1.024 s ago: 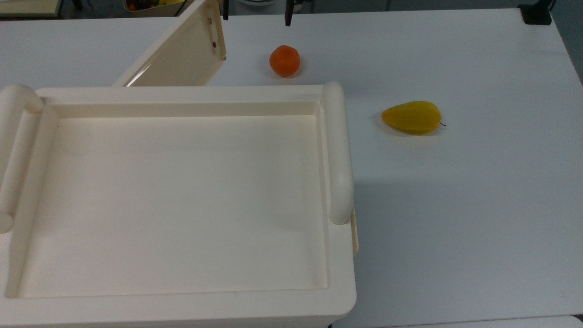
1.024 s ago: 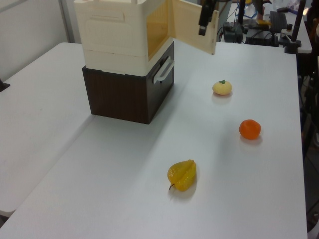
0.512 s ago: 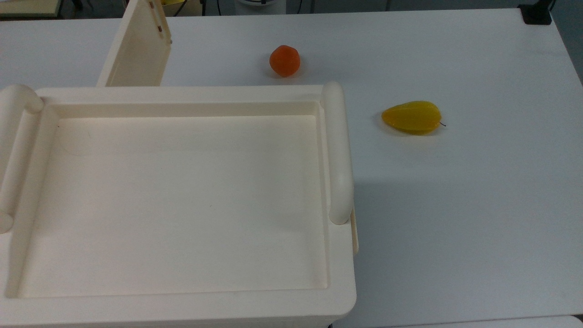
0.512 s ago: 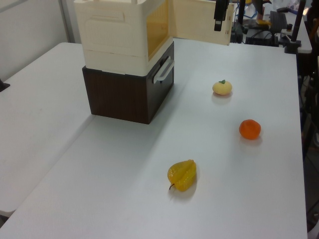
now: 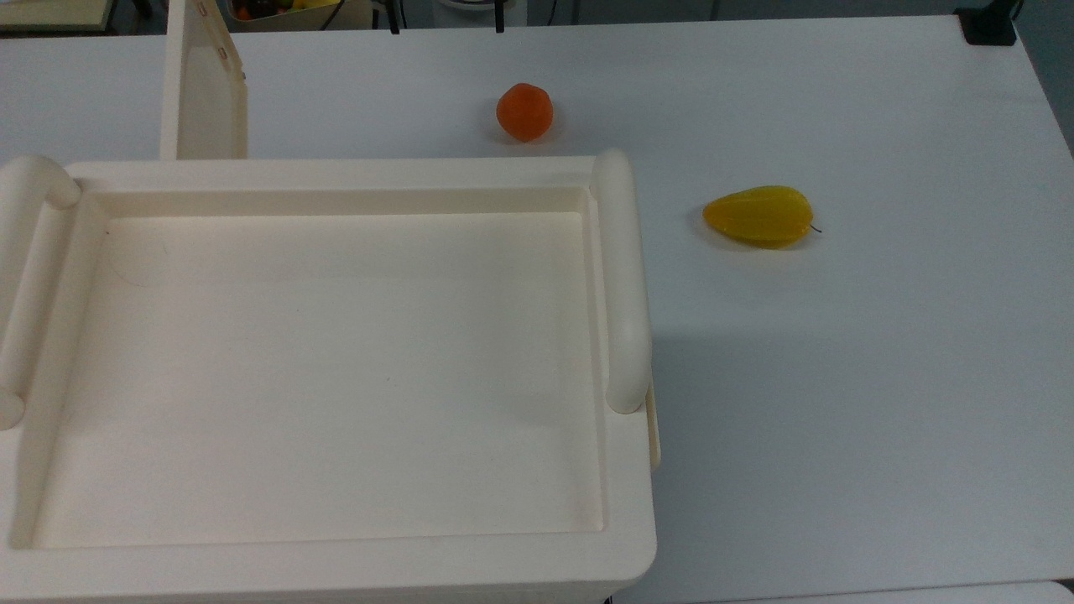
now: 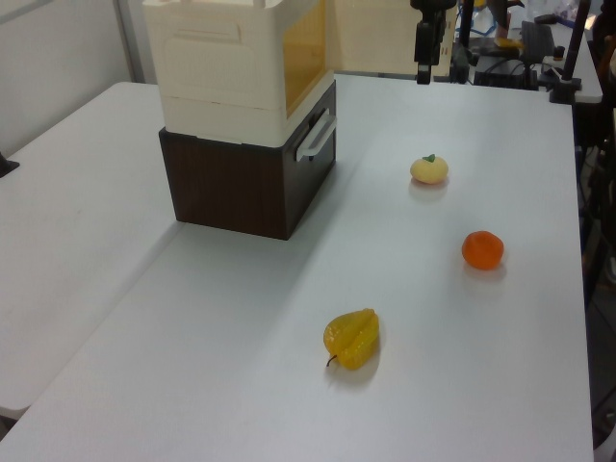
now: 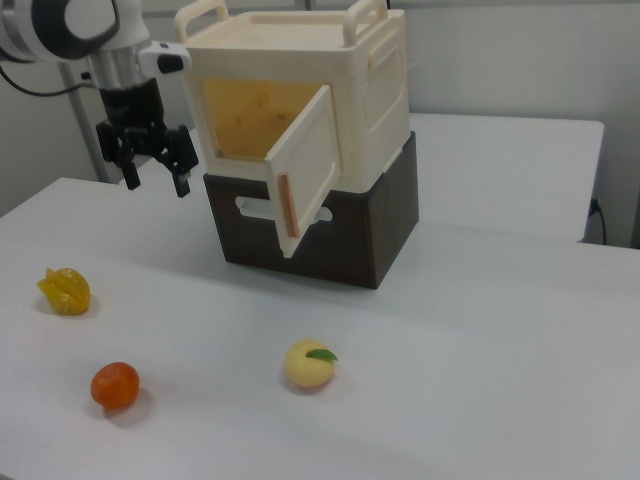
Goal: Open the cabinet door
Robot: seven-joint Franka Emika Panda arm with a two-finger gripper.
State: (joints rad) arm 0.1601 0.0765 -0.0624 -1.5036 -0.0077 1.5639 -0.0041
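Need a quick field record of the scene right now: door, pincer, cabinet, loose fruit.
cabinet door: swung wide open, tan interior exposed
pincer: open, empty, hanging apart from the door, on the right view's left
cabinet: cream unit sitting on a dark brown base
fruit on table: orange, yellow starfruit, pale yellow fruit with a green leaf

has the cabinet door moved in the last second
Yes. In the top view the flat cream plastic cabinet door has swung further open toward the top view's left, away from the round orange fruit, which stayed put.
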